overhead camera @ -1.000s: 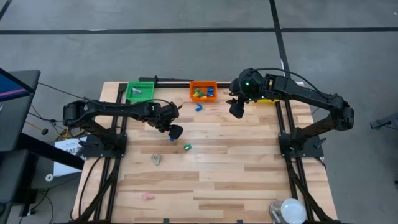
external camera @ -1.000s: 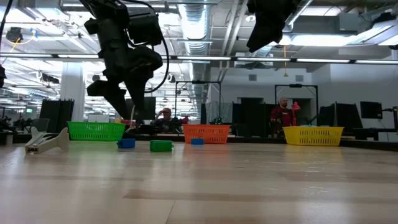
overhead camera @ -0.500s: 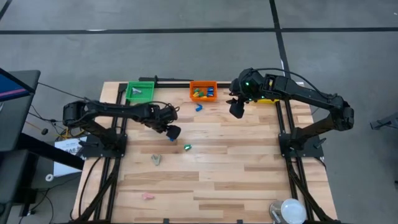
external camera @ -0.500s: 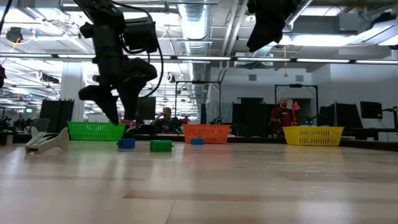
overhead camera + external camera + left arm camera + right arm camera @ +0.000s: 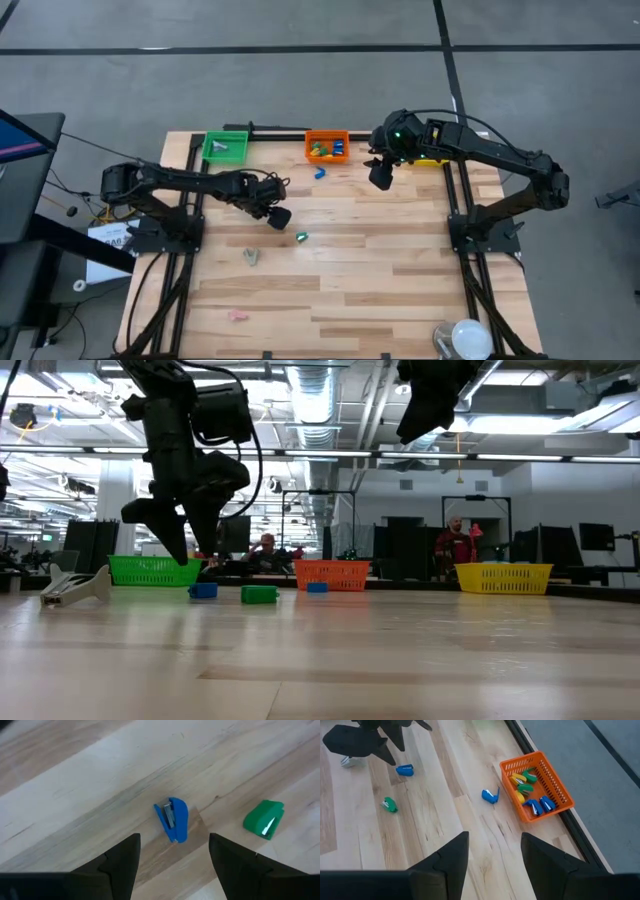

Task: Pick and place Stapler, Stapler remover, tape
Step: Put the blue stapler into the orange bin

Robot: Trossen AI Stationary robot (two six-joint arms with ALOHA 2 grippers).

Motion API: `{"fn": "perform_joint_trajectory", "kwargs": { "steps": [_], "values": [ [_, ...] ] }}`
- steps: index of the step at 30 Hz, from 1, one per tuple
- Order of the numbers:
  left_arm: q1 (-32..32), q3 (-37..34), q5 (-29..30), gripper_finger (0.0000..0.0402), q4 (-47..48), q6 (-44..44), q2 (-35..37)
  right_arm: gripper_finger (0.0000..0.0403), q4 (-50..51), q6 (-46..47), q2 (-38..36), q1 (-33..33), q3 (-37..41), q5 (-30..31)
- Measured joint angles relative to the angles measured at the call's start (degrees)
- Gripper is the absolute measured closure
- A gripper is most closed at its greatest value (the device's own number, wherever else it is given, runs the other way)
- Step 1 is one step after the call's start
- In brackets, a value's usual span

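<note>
**Now over the blue stapler, fingers apart**

Now my left gripper hangs above the pale wooden slatted table, a little left of its middle, fingers spread wide with nothing between them. Looking down past my own two dark fingers, I see the small blue oblong stapler lying flat on the wood in the gap between them, its metal strip facing up. Just beside it lies a small green oblong stapler, apart from the blue one and not touching it. From table height my left gripper is clear of the surface, with the blue stapler below and slightly to one side.

My right gripper waits up near the far edge, between the orange mesh bin and the yellow mesh bin, fingers apart and empty. That orange bin holds a heap of blue, yellow and green staplers. Another blue piece lies on the table just in front of it. The green mesh bin sits at the far left corner. A pale grey staple remover lies nearer the front, well apart from the staplers.
</note>
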State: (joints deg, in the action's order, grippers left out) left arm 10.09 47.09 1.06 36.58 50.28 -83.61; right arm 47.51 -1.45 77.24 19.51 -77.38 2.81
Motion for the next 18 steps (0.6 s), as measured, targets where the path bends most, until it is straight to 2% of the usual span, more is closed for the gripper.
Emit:
{"fn": "perform_joint_trajectory", "kwargs": {
  "steps": [13, 18],
  "values": [
    [0.33, 6.43, -0.75, 0.0175, 1.62, -1.95, -0.08, 0.0230, -0.02, 0.00, 0.00, 0.00, 0.00, -0.02],
    [0.26, 9.81, -2.51, 0.0189, 3.49, -3.48, -3.62, 0.0230, -0.02, 0.00, -0.01, 0.00, 0.00, -0.02]
  ]
}}
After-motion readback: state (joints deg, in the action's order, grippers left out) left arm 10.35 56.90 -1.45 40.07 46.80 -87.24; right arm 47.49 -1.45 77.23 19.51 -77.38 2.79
